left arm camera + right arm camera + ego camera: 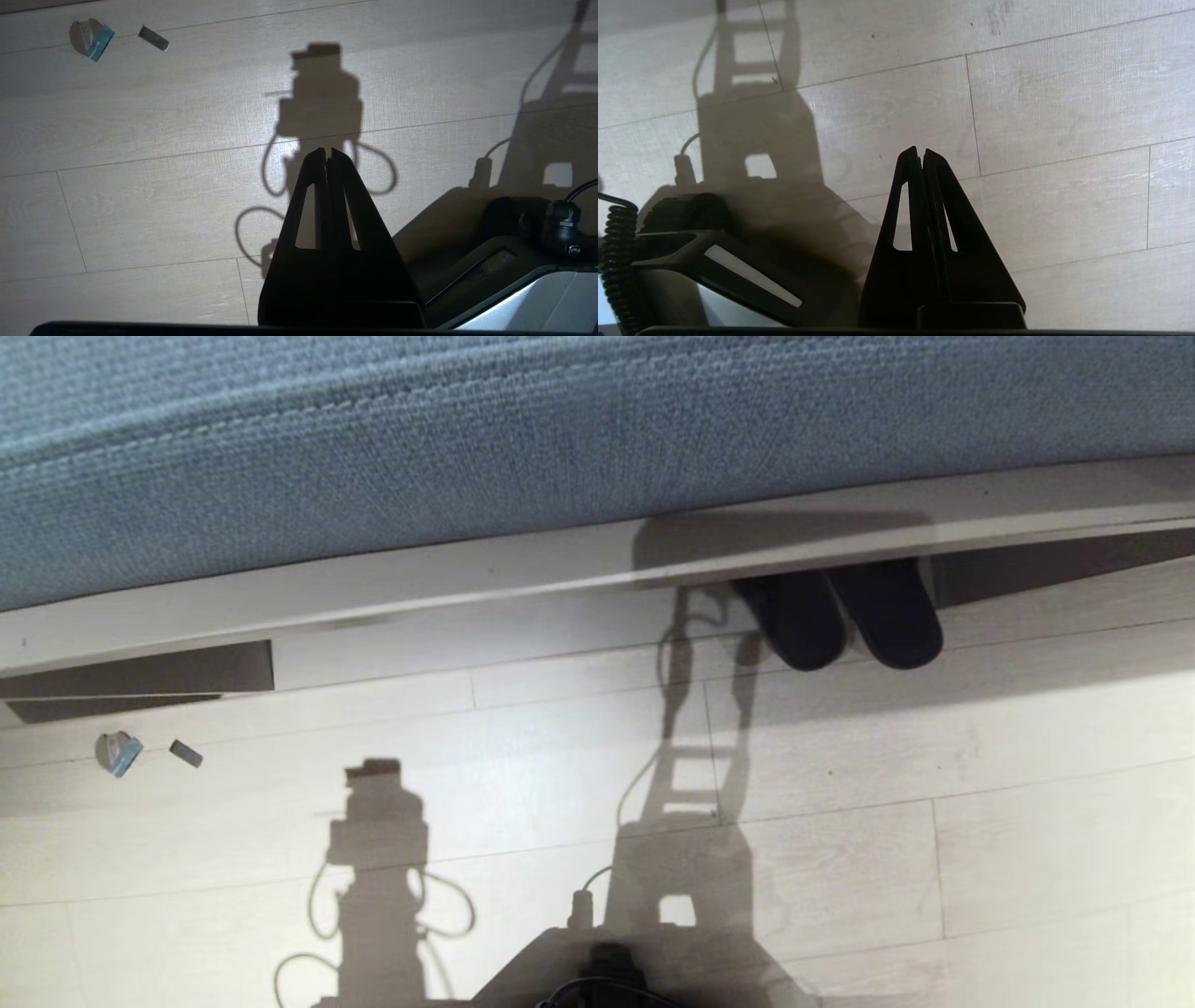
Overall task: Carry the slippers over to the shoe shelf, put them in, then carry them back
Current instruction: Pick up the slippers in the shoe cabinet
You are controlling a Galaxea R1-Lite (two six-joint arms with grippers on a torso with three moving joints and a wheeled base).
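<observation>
With the slippers (845,616) tucked in the shoe shelf (597,560) and both the left gripper (327,154) and right gripper (920,153) pressed closed and empty, you now reach in to fetch them back.

pale wood-plank floor (934,756) runs beneath the shoe shelf (579,569), whose top board bears a blue-grey woven cushion (560,429). the slippers (845,611) lie side by side on the shelf's bottom board, partly tucked under its top board. well apart lie a round scrap with blue tape (119,753) and a small grey piece (185,753).
</observation>
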